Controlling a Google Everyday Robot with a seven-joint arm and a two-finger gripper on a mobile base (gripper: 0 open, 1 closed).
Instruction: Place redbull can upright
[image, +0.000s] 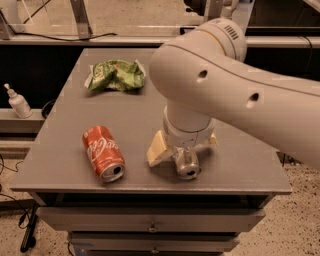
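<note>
Gripper (183, 151) is down over the slim silver-and-blue redbull can (187, 166), which lies flat at five o'clock on the grey desk (65, 170), end facing six. The jaws do not pinch it yet. Looks like the grasp step; next it needs a firm hold, then tipping upright.

The grey bench (245, 165) carries a crumpled green chip bag (116, 75) at its far left. A red Coca-Cola can (102, 152) lies on its side near the front left. The redbull can (187, 169) lies near the front edge, directly beneath the pincer (182, 150).
</note>
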